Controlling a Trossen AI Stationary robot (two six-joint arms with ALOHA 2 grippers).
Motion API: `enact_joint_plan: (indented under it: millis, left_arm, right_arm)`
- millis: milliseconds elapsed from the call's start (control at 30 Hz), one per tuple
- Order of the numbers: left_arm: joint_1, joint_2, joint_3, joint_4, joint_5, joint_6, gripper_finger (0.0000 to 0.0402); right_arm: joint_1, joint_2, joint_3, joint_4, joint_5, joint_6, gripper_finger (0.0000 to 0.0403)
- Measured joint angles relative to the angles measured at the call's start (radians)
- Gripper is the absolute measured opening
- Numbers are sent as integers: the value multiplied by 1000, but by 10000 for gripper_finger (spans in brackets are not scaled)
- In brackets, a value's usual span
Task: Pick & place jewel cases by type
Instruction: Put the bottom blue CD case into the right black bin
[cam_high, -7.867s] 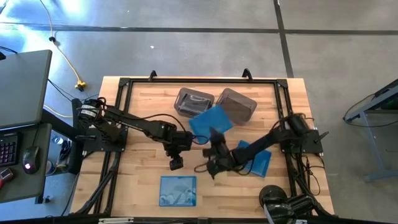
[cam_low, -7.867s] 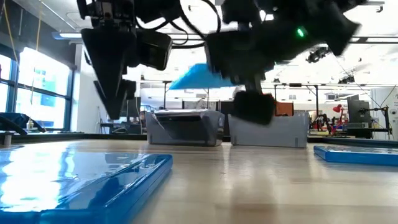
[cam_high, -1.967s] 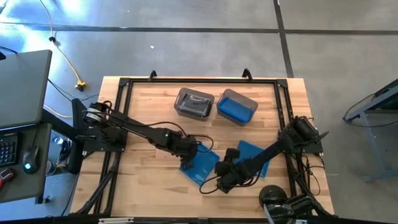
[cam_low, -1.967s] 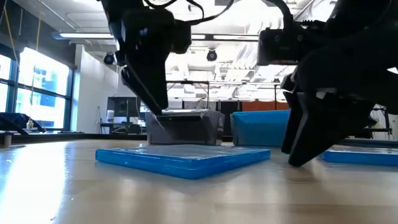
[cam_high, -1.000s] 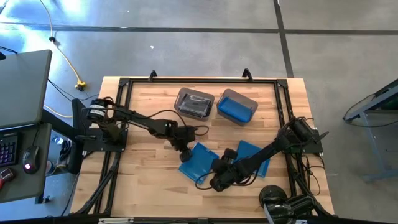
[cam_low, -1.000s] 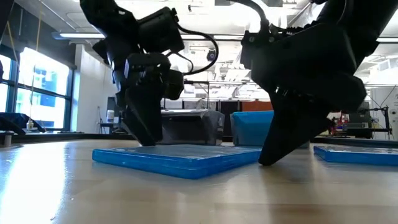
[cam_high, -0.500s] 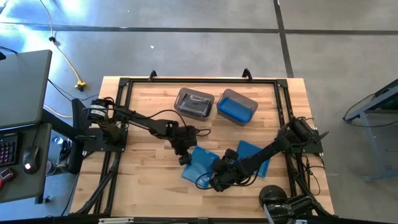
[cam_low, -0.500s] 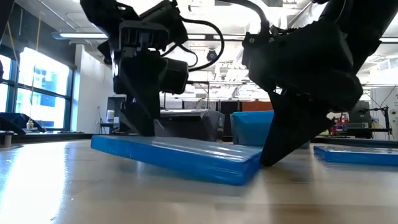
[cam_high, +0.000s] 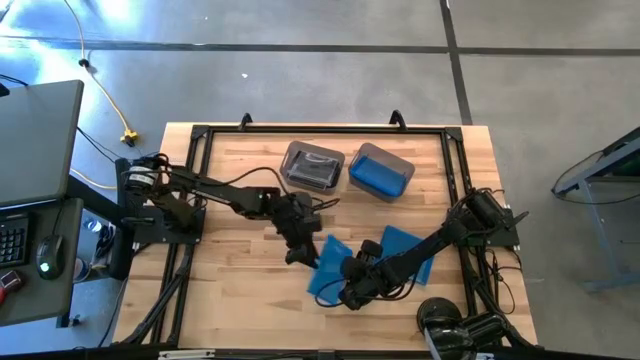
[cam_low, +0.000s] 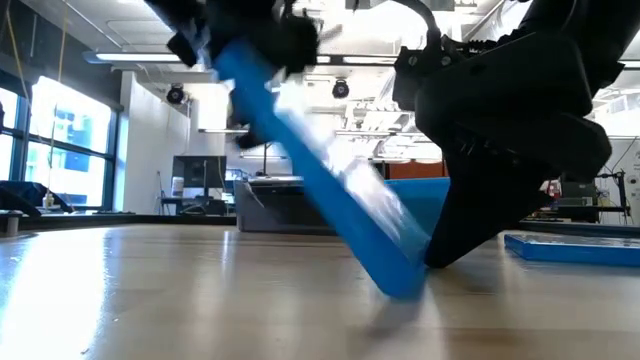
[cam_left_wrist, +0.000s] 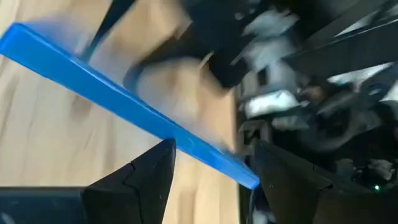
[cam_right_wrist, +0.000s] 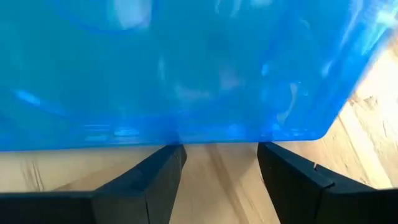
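Observation:
A blue jewel case (cam_high: 328, 264) (cam_low: 320, 170) stands steeply tilted on the table's near middle. Its lower edge (cam_low: 405, 278) is on the wood and its raised edge is up at my left gripper (cam_high: 303, 254) (cam_low: 240, 40). That gripper is open, and the case's thin edge (cam_left_wrist: 93, 74) runs across the gap between its fingers. My right gripper (cam_high: 345, 287) (cam_low: 440, 255) is low on the table at the case's lower edge, open. The case's blue face (cam_right_wrist: 186, 68) fills its wrist view. My left gripper has the case's raised edge (cam_left_wrist: 205, 155) lying slantwise in the gap between its open fingers, not pinched. Which finger bears it is blurred. My right gripper's fingertips (cam_low: 450, 245) stand on the table against the case's lower edge (cam_right_wrist: 217, 137), level from the table's right.
Two translucent grey bins stand at the far middle: one (cam_high: 312, 165) holds dark cases, the other (cam_high: 380, 172) a blue one. A second blue case (cam_high: 410, 250) (cam_low: 575, 247) lies flat to the right, under my right arm.
My left gripper has gone up and a little toward the right, raising the case's left edge. The case has tipped from flat to steeply tilted. Its right edge has stayed on the table at my right gripper.

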Motion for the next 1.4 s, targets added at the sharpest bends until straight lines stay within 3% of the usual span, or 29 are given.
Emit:
enact_joint_plan:
  millis: [200,367,567,767,1100,1400]
  left_arm:
    - [-1,12,-1,131,-26,34,220]
    - [1,30,-7,-8,-152,157,220]
    - [0,42,-6,16,-134,197,220]
    - [-7,42,-7,2,-208,329,220]
    - [-107,42,-7,3,-411,685,220]
    - [-225,42,-7,7,-764,901,221]
  right_arm:
    - [-2,-2,0,29,34,-30,211]
    - [-3,-2,-2,76,51,-83,211]
    - [-9,-1,-1,89,50,-99,211]
    - [-9,-4,-1,89,50,-124,211]
    - [-9,-20,-2,86,53,-163,211]
    - [-9,-22,-2,86,54,-163,211]
